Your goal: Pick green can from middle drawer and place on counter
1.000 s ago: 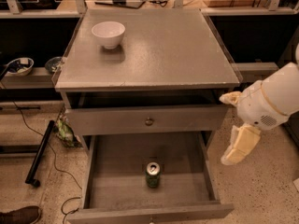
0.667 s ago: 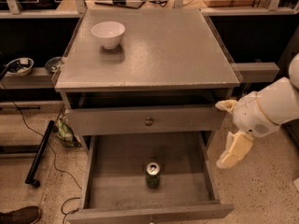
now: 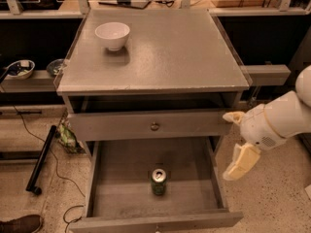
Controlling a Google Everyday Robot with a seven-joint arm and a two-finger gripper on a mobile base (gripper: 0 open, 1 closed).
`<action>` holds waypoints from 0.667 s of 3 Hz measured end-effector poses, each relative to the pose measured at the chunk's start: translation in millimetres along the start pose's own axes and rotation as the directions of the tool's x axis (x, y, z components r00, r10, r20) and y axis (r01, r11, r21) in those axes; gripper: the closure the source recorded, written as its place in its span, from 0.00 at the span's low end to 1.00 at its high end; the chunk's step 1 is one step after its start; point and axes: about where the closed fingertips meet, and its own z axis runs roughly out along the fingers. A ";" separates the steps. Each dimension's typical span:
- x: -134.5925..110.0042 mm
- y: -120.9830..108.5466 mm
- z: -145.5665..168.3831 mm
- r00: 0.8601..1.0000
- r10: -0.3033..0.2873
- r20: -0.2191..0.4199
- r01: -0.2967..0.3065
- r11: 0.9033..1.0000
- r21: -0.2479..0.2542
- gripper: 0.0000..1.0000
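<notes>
Empty gripper (image 3: 228, 146) hangs just right of the open drawer (image 3: 93, 178), fingers spread apart.
The white arm (image 3: 284, 115) reaches in from the right, wrist bent downward; the green can (image 3: 158, 182) stands upright near the drawer's front, below the counter (image 3: 170, 52) and bowl (image 3: 112, 35).

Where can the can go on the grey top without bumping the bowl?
The counter is bare everywhere except its back-left corner, where the white bowl sits. The middle drawer is free all around the green can. The gripper, open, hangs right of the drawer.
</notes>
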 end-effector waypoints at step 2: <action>29.3 -3.5 42.6 0.996 0.052 0.067 -0.049 0.998 -0.034 0.00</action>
